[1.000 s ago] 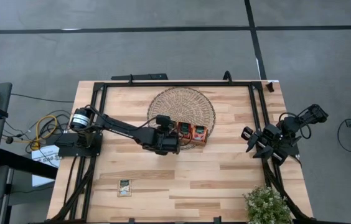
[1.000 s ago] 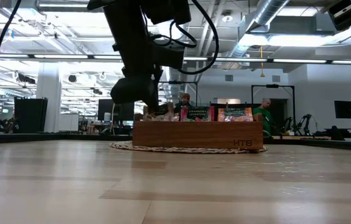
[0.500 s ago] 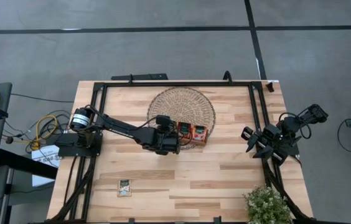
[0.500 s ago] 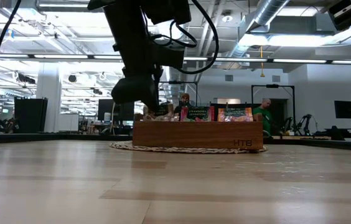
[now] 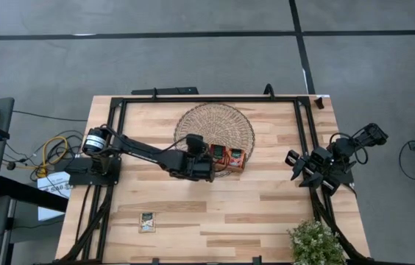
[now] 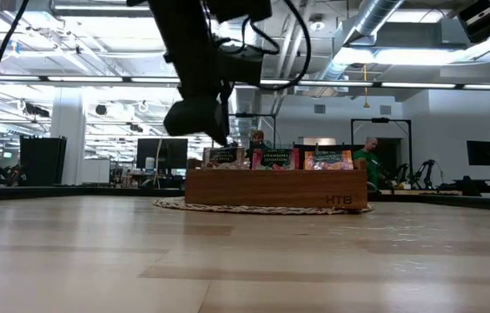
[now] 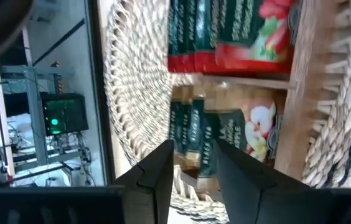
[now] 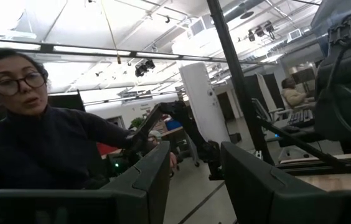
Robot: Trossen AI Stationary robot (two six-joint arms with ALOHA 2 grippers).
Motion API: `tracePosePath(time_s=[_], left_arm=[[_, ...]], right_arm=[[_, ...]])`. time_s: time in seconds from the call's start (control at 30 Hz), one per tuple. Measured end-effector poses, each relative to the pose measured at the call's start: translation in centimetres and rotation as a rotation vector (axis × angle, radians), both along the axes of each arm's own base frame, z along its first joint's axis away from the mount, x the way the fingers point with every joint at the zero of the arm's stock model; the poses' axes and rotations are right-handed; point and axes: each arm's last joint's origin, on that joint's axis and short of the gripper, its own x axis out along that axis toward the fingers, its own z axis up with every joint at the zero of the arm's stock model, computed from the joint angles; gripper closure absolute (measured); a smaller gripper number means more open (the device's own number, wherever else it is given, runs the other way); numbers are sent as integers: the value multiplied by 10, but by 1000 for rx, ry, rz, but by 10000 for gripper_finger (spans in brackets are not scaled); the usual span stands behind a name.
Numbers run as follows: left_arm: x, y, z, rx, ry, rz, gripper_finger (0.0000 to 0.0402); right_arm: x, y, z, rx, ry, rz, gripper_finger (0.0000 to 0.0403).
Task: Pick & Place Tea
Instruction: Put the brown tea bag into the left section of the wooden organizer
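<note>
A brown wooden tray (image 5: 226, 157) (image 6: 275, 189) stands on a round woven mat (image 5: 215, 121). In it stand tea sachets on edge: red ones (image 7: 250, 31) (image 6: 327, 160) and cream-and-green ones (image 7: 238, 134) (image 6: 221, 157). My left gripper (image 7: 194, 163) (image 5: 207, 162) (image 6: 217, 139) is open, slanting down just above the tray's left compartment, and holds nothing. One more sachet (image 5: 146, 221) lies flat on the table near its front left. My right gripper (image 8: 191, 180) is open and idle; its folded arm (image 5: 329, 165) sits at the table's right edge.
A potted plant (image 5: 314, 243) stands at the table's near right corner. Dark frame rails (image 5: 207, 98) run along the table's edges. Bare wood lies between the tray and the near edge. A person (image 8: 38, 143) shows beyond the table in the right wrist view.
My left gripper's fingertips have tipped up out of the tray's left compartment. A cream-and-green sachet, earlier hidden behind the fingers, now stands on edge there, apart from them.
</note>
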Motion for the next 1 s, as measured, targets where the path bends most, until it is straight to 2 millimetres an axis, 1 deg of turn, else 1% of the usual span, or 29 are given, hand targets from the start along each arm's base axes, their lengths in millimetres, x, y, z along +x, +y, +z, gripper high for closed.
tracePosePath(time_s=[0.1, 0.17, 0.23, 0.3, 0.37, 0.43, 0.47, 0.57, 0.73, 0.9, 1.0], left_arm=[[2, -1, 12, 56, 7, -1, 293], [3, -4, 27, 125, 5, 23, 293], [0, -8, 43, 142, -31, 81, 293], [-6, -17, 61, 83, -57, 144, 293], [-16, -28, 77, -48, -79, 233, 293], [-27, -39, 88, -202, -79, 343, 294], [-32, -45, 89, -264, -62, 392, 294], [-49, -72, 88, -359, -20, 489, 294], [-73, -123, 71, -441, 20, 472, 294], [-97, -156, 51, -557, 81, 604, 294], [-108, -170, 44, -590, 98, 651, 294]], right_arm=[[0, 0, 0, 0, 0, 0, 269], [0, 0, 0, 0, 0, 0, 269], [0, 0, 0, 0, 0, 0, 269], [0, 0, 0, 0, 0, 0, 269], [0, 0, 0, -1, -1, 1, 269], [0, 0, 0, -16, -10, -5, 269], [0, 0, -1, -29, -12, -9, 269], [2, 1, -6, -72, 23, -15, 269], [4, 2, -14, -116, 99, -14, 269], [6, 1, -20, -161, 149, -30, 269], [7, -1, -23, -164, 187, -56, 269]])
